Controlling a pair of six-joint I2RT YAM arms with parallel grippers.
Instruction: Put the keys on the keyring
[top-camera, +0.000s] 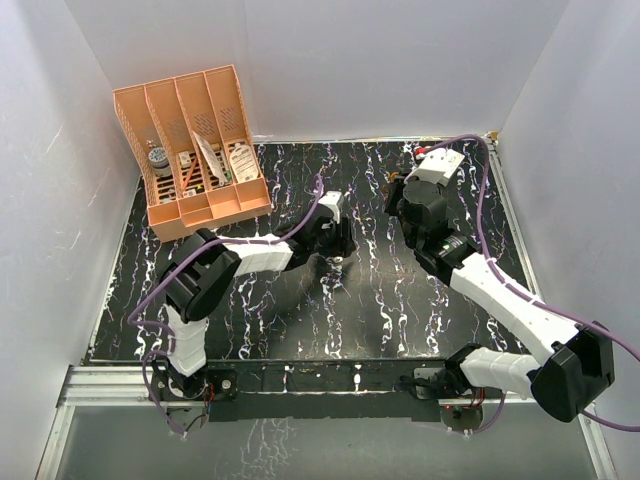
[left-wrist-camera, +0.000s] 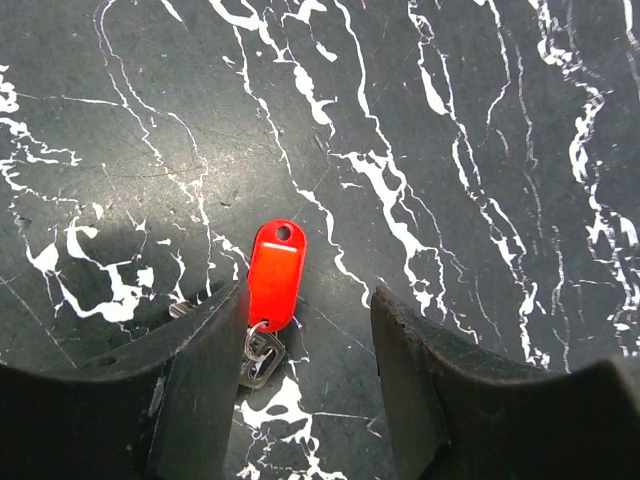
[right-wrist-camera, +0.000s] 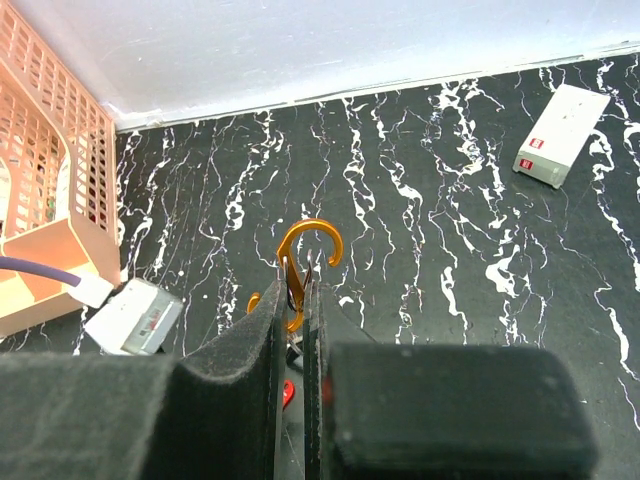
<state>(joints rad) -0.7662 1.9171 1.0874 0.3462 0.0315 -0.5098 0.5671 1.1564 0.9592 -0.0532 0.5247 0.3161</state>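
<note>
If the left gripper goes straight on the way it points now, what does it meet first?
Probably the red-headed key, lying on the table between the jaws of the left gripper, close to one. Depth is unclear, so the table may be touched together.

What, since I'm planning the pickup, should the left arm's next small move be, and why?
Probably shift the left gripper sideways to centre the red key, which lies on the table against one side of the open jaws; the right gripper is shut on the keyring.
</note>
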